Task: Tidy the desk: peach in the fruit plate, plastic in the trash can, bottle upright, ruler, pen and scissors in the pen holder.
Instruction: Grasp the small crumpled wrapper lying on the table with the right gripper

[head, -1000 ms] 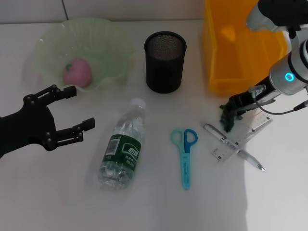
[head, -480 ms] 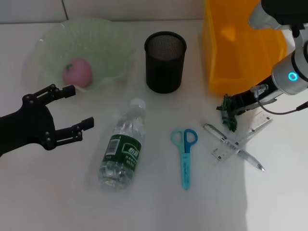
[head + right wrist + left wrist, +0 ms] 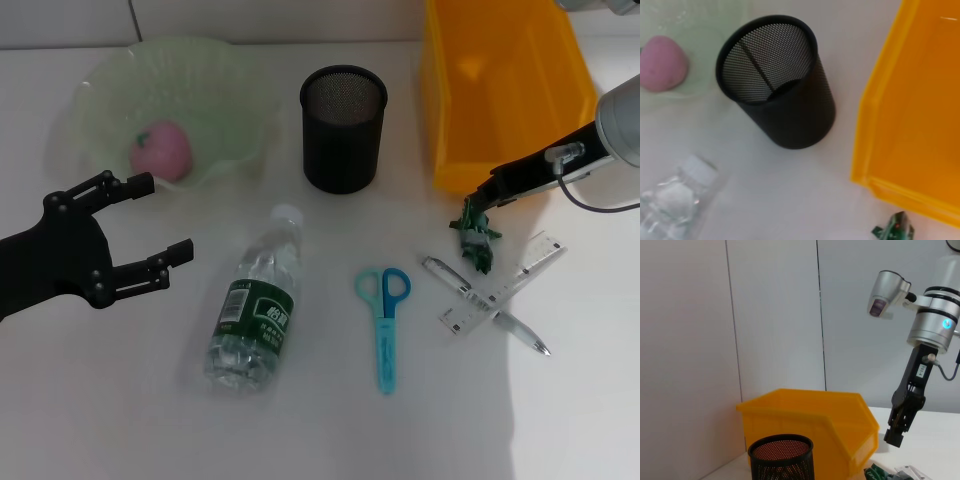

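The pink peach (image 3: 160, 150) lies in the green fruit plate (image 3: 230, 90). A crumpled green plastic (image 3: 477, 240) lies on the desk in front of the yellow trash can (image 3: 500, 100). My right gripper (image 3: 490, 195) hangs just above it; the left wrist view shows a gap between the gripper (image 3: 894, 437) and the plastic (image 3: 876, 473). The bottle (image 3: 255, 305) lies on its side. The scissors (image 3: 384, 320), pen (image 3: 485, 305) and ruler (image 3: 530, 262) lie flat, pen crossing ruler. The black mesh pen holder (image 3: 343, 130) stands upright. My left gripper (image 3: 165, 218) is open beside the bottle.
The trash can is an open yellow bin (image 3: 920, 100) at the back right, close to the pen holder (image 3: 785, 95). A white wall stands behind the desk.
My right gripper has risen off the plastic. The plastic, partly hidden under it before, now shows on the desk. The left arm has barely moved.
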